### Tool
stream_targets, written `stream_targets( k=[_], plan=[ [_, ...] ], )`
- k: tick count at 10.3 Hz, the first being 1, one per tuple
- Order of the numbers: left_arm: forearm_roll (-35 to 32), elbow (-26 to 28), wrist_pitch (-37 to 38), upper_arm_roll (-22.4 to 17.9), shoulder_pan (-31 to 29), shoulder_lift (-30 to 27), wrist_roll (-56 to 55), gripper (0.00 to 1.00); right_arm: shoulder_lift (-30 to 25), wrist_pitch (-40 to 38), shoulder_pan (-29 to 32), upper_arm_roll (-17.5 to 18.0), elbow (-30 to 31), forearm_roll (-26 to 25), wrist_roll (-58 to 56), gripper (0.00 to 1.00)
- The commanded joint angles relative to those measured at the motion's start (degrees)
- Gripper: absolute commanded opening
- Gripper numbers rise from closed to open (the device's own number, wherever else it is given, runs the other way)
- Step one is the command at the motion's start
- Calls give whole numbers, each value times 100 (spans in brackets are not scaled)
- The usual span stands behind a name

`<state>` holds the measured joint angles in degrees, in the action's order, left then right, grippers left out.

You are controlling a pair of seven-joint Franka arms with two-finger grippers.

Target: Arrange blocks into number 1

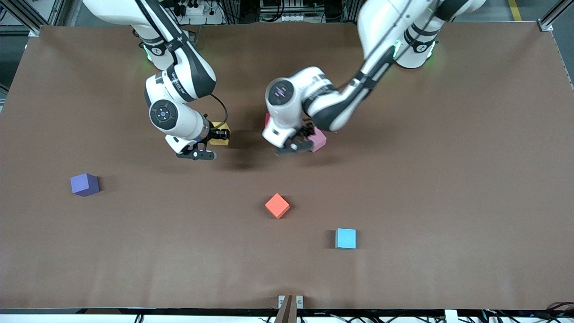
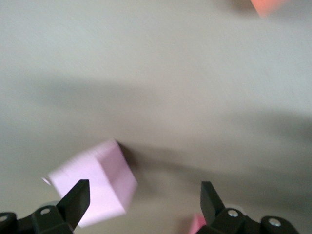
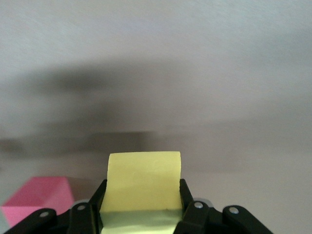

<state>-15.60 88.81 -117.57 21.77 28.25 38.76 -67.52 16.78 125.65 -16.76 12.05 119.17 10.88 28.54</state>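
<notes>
My right gripper is shut on the yellow block, which fills the space between its fingers well above the table. A light pink block rests on the table. My left gripper stands open over it, and the block lies below the fingers, apart from both. A pinkish-red block peeks out from under the left wrist, and it shows as well in the right wrist view. No green block is in view.
An orange cube and a light blue cube lie nearer the front camera, about mid-table. A purple cube sits toward the right arm's end. The brown table cover runs bare toward the left arm's end.
</notes>
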Motion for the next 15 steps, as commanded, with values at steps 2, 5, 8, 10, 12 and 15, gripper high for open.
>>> stream_targets(
  k=[2,5,8,10,12,15],
  plan=[
    [-145,680,59,81,-442,-377,-751,100,1123,-129,-783,-97,-1578,-33,1091,0],
    [-119,2126,-1193,117,-452,-1078,-1736,100,1712,-584,-1259,-203,-2483,-365,1634,0],
    [-66,2422,-1383,126,-417,-1091,-2062,100,2109,-718,-1453,-211,-2908,-570,1998,0],
    [-58,2518,-1383,134,-382,-985,-2089,100,2197,-674,-1514,-211,-2908,-570,2006,0],
    [-49,2518,-1435,160,-382,-888,-2247,100,2303,-665,-1532,-211,-2900,-561,2006,0],
    [74,2510,-1638,213,-364,-826,-2292,100,2400,-656,-1611,-203,-2891,-517,2041,0]
  ],
)
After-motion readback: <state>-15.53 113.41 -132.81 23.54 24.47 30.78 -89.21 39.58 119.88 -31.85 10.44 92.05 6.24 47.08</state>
